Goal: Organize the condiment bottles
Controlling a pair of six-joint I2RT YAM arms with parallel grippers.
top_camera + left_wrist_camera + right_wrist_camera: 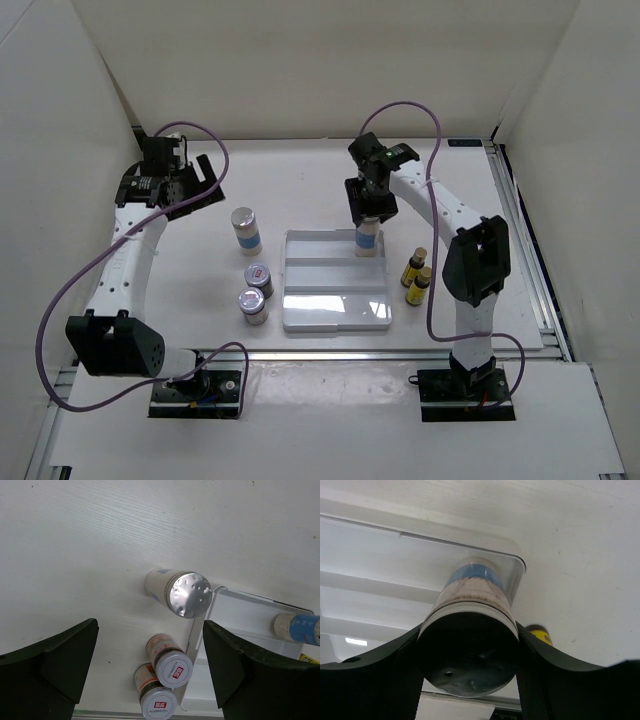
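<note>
Right pincer (367, 218) holds a shaker (368, 242) upright in a white tray (335, 325) on the worktop (300, 180).
It is clamped on the shaker's cap, in the tray's far right corner. The left pincer (205, 182) hangs wide open and empty, far left. A second shaker (245, 230) and two jars (256, 292) stand left of the tray, two yellow bottles (417, 275) on its right.

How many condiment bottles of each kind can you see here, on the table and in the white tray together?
Tall pale shakers: 2
Squat silver-lidded jars: 2
Tiny yellow bottles: 2
Total: 6
</note>
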